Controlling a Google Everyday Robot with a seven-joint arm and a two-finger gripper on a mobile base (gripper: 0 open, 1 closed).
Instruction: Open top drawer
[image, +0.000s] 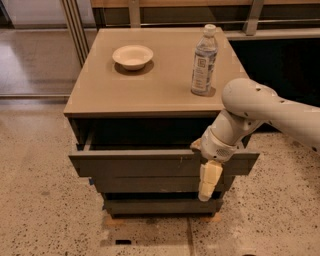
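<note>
The top drawer (135, 164) is the widest dark grey-brown front of the cabinet. It stands pulled out toward me, with a dark gap open behind its front under the tabletop. My gripper (207, 175) sits over the drawer front's top edge, right of centre. One pale finger (210, 179) hangs down in front of the panel. The other finger is hidden behind the panel. The gripper is open over the drawer front. My white arm (270, 107) reaches in from the right.
On the tan cabinet top (150, 90) stand a white bowl (132, 56) at the back left and a clear water bottle (204, 60) at the back right. Two narrower drawer fronts (150, 185) sit closed below. Speckled floor (40, 210) surrounds the cabinet. A railing runs behind.
</note>
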